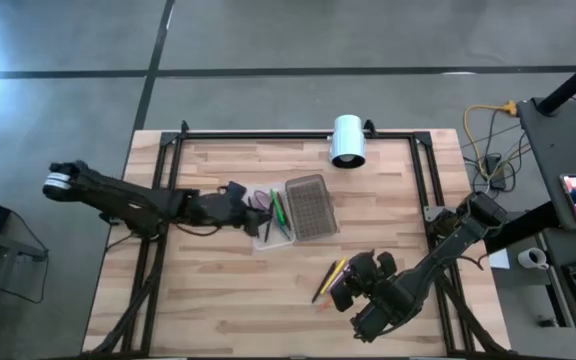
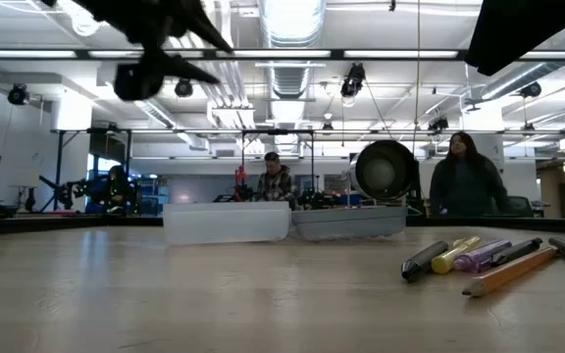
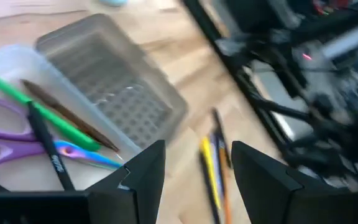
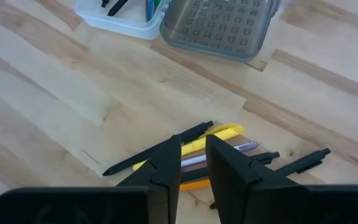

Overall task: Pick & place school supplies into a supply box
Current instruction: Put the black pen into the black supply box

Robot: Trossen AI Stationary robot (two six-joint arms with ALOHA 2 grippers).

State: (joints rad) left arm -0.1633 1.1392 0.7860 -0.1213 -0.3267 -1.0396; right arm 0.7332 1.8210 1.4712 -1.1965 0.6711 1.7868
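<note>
The supply box lies open mid-table: its clear tray (image 1: 265, 238) holds purple scissors (image 3: 17, 134), a green pen (image 3: 42, 112), a brown pencil and a black pen. Its grey dotted lid (image 1: 308, 207) rests flat beside the tray. A loose pile of pens (image 1: 328, 278) lies on the wood nearer the near edge: black pens, a yellow marker (image 4: 219, 134), a purple pen and an orange pencil. My left gripper (image 3: 194, 168) hovers open over the tray's edge. My right gripper (image 4: 194, 158) hangs above the pile, its fingers a narrow gap apart, holding nothing.
A white cylinder (image 1: 348, 140) lies at the table's far edge, behind the lid. A black frame (image 1: 268, 132) runs along the far and side edges. In the low view, people (image 2: 464, 176) show in the room beyond. Bare wood spreads on the left and near sides.
</note>
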